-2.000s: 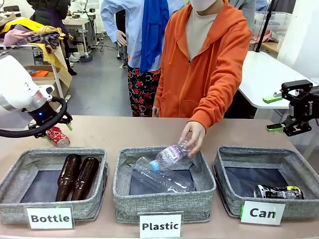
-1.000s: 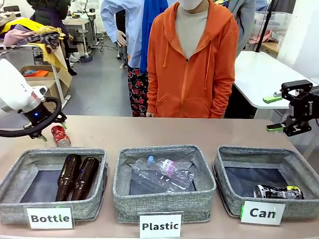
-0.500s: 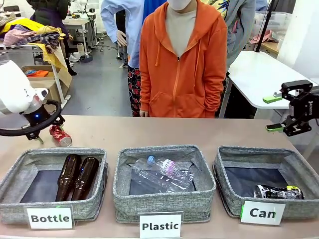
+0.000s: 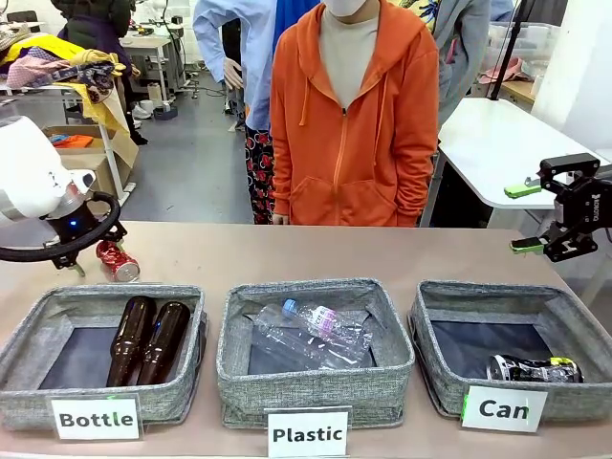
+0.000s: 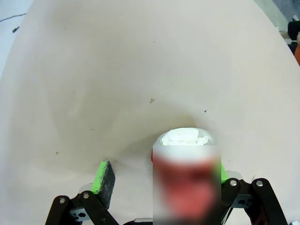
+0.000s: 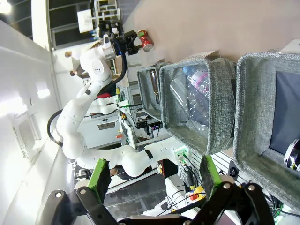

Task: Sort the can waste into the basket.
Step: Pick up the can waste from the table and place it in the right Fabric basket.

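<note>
Front view q: where's the can waste relative to the "Can" basket point(image 4: 488, 287) right now?

Reply: one's already in lol. That's the black can point(image 4: 534, 368) with green-yellow print, lying on its side inside that basket near its front right corner. The crushed red can point(image 4: 119, 260) is on the table point(image 4: 287, 251), well apart from the Can basket, way off to its left and farther back.

Me: and the grippers? grabbing anything?

Reply: nope. Down at the red can is the left gripper point(image 5: 162, 171), at the opposite end of the table from the Can basket. Left wrist view has the can between its fingers, right up by one green pad with a clear gap to the other, so the jaws are spread wide and nothing's clamped. Can't tell if the near pad actually touches. Up in the air, above and behind the Can basket's far right corner, hangs the right gripper point(image 4: 524, 218), fingers apart and empty.

Me: other stuff?

Reply: the "Plastic" basket point(image 4: 316, 382) with clear plastic bottles point(image 4: 311, 335) sits just left of the Can basket. The "Bottle" basket point(image 4: 29, 330) with two brown glass bottles point(image 4: 145, 339) is one further left. A person in an orange hoodie point(image 4: 354, 124) stands behind and left of the Can basket.
</note>
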You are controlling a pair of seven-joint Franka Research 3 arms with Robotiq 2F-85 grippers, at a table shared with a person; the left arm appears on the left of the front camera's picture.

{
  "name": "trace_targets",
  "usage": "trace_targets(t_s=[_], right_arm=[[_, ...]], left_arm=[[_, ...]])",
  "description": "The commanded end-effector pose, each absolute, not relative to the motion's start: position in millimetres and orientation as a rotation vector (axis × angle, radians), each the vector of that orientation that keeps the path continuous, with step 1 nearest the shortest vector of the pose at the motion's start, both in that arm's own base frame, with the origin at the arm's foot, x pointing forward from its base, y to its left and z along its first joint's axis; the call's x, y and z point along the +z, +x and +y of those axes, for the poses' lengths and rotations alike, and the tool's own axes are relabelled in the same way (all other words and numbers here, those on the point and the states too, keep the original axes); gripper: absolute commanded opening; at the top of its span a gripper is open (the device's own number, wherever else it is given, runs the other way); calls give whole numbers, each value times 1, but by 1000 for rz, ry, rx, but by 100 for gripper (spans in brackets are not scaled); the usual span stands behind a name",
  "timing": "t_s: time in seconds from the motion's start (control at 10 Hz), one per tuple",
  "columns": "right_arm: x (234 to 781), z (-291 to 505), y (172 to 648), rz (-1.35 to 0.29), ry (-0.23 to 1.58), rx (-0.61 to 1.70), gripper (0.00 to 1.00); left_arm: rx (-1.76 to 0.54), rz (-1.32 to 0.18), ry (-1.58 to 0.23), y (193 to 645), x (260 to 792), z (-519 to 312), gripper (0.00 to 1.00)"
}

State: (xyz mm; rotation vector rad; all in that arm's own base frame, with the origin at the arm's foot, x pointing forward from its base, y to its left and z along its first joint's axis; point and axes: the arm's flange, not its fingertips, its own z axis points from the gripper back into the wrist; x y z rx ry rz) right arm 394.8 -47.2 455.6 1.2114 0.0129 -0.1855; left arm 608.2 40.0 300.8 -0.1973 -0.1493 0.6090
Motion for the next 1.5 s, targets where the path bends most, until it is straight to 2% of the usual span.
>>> trace_targets(t_s=[0.0, 0.5, 0.9, 1.3, 1.4], right_arm=[[460, -50, 396, 27, 1202, -181, 100], [460, -50, 396, 27, 1202, -181, 100], [460, -50, 396, 27, 1202, -181, 100], [460, -50, 396, 27, 1202, -181, 100], [460, -50, 396, 27, 1202, -181, 100]], left_arm=[[615, -147, -200, 608, 301, 41, 100], [368, -170, -44, 588, 305, -1, 100], [288, -187, 52, 593, 300, -3, 100], [307, -158, 57, 595, 296, 0, 100], [308, -142, 73, 595, 295, -1, 43]])
